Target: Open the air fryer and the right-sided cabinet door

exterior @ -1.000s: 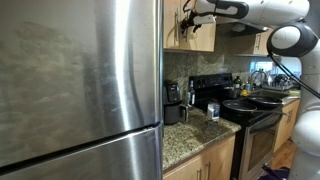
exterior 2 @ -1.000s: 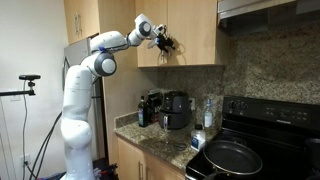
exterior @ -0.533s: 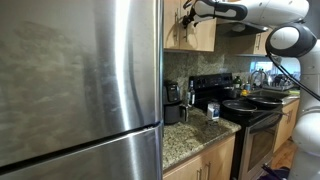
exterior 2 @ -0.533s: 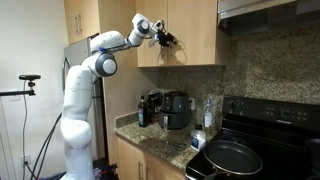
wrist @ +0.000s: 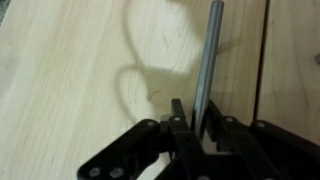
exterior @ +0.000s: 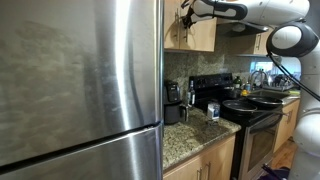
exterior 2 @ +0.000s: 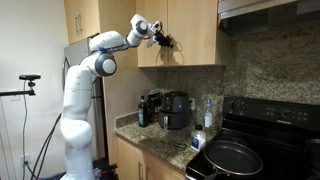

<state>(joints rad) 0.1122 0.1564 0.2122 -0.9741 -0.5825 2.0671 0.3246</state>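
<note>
My gripper (wrist: 197, 112) is up at the wooden upper cabinets, and its jaws are closing around a slim silver bar handle (wrist: 210, 50). This handle runs beside the seam between the two doors. In both exterior views the gripper (exterior 2: 166, 41) (exterior: 184, 17) sits at that seam, with the right-sided cabinet door (exterior 2: 195, 30) shut flat. The air fryer (exterior 2: 178, 110) (exterior: 174, 112) stands on the counter far below, black, with its drawer pushed in.
A big steel fridge (exterior: 80, 90) fills the near side. The black stove (exterior 2: 255, 125) holds dark pans (exterior 2: 232, 157). Bottles stand next to the air fryer. A granite counter (exterior: 190, 138) runs under the cabinets, and a range hood (exterior 2: 270, 10) hangs over the stove.
The jaws are closing from wide open onto the bar handle. The arm has barely shifted, and the cabinet door has not moved.
</note>
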